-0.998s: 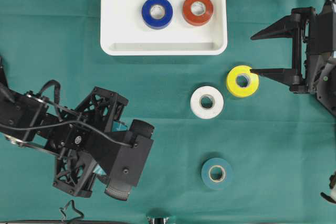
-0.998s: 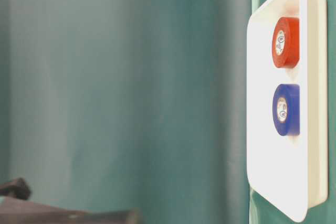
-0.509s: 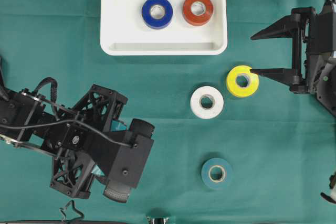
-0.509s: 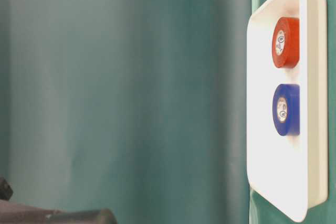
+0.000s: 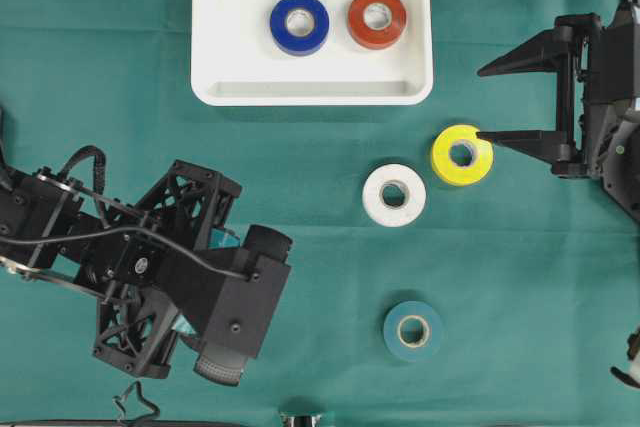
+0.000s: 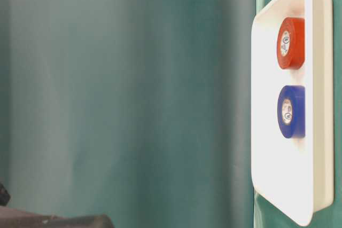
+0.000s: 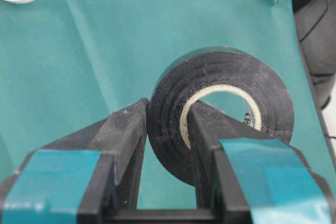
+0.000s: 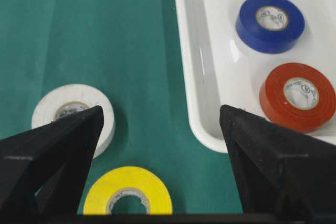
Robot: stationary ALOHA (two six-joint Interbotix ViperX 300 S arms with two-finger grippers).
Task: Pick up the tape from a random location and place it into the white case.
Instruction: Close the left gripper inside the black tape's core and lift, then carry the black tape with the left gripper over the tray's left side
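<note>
So the whole bench is covered in green cloth. Biggest thing on it is the left arm, sprawled over the lower left corner. Up top sits the white case, flat on the cloth, with a blue tape roll and a red tape roll lying side by side inside it, close but apart. The right arm pokes in from the right edge.

Loose rolls on the cloth below the case: a yellow roll, a white roll just beside it, and a teal roll lower down, well apart from those two.

The right gripper has its fingers spread wide with nothing in them, and the lower fingertip is right at the yellow roll's edge.

The left gripper is pinching a black tape roll: one finger goes through the core, the other presses the outer wall. In the wrist view the roll's flat face is toward the camera, with its wall between them.
</note>
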